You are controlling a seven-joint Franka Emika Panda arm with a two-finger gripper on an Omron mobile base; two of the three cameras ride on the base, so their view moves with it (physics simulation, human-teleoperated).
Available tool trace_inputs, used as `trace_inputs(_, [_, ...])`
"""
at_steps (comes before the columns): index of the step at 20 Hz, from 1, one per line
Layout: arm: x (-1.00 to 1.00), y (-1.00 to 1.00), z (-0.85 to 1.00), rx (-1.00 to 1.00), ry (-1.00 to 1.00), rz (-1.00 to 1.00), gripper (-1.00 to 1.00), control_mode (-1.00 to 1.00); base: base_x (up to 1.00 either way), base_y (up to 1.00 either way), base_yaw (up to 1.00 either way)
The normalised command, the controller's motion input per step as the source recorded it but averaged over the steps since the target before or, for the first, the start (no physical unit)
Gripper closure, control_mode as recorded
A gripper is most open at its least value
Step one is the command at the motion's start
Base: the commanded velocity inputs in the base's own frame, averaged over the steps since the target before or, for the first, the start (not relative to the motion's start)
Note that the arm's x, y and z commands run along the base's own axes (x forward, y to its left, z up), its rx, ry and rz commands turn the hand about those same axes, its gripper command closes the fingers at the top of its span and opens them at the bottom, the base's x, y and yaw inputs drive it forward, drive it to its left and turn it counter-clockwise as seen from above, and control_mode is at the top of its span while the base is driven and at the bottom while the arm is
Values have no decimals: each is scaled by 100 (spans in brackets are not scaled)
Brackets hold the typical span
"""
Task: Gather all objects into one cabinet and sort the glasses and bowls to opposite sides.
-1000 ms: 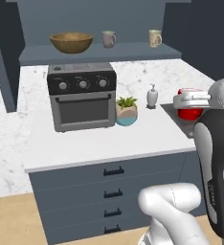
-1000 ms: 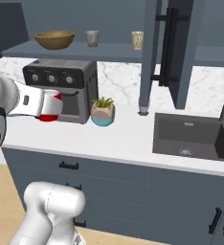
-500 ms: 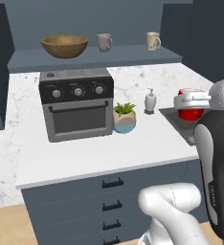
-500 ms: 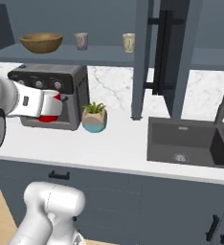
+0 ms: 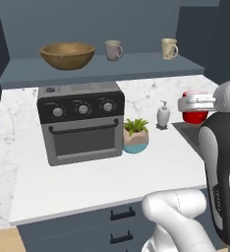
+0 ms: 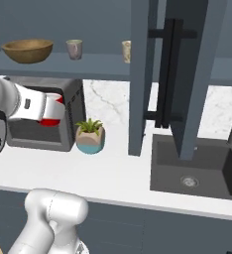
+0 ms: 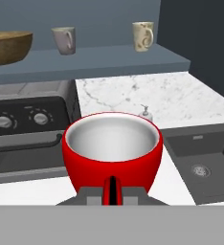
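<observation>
bowl count: 1 wooden bowl [image 5: 67, 54], sitting at the left end of the cabinet shelf [image 5: 136, 66].
mug count: 2. greyish-pink mug [image 5: 113, 50] standing just right of the bowl, apart from it; beige mug [image 5: 169, 48] standing well to the right on the same shelf.
red cup count: 1. red cup [image 7: 112, 154] hanging upright in the air over the right end of the desk [image 5: 87, 182], off the shelf, mouth up and showing nothing inside.
hand: hand [image 7: 113, 189] squeezing the handle of the red cup, jaws as far in as the handle is letting them go.
desk items: 1 toaster oven [image 5: 81, 127], 1 plant pot [image 5: 135, 135] sitting just right of it, 1 soap dispenser [image 5: 163, 114] standing further right near the back wall.
left base view: showing all three oven knobs, and the red cup at the arm's end at the right edge.
right base view: showing an open cabinet door [image 6: 190, 74] with a black handle hanging over the sink [image 6: 197, 171], and a door edge partly covering the beige mug.
hand view: looking into the cup, with the sink drain showing at lower right.
</observation>
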Motion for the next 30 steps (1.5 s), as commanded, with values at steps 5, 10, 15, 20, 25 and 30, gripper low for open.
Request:
trace_inputs(5, [0,0,0,0,0,0,100,100,49,-2,0])
trace_inputs(10, [0,0,0,0,0,0,100,100,13,0,0])
trace_inputs(15, [0,0,0,0,0,0,100,100,0,0,0])
trace_inputs(20, [-3,0,10,0,-1,0,100,-100,0,0,0])
trace_inputs(25, [2,0,63,0,0,0,100,-100,0,0,0])
trace_inputs(30, [27,0,60,0,1,0,100,-100,0,0,0])
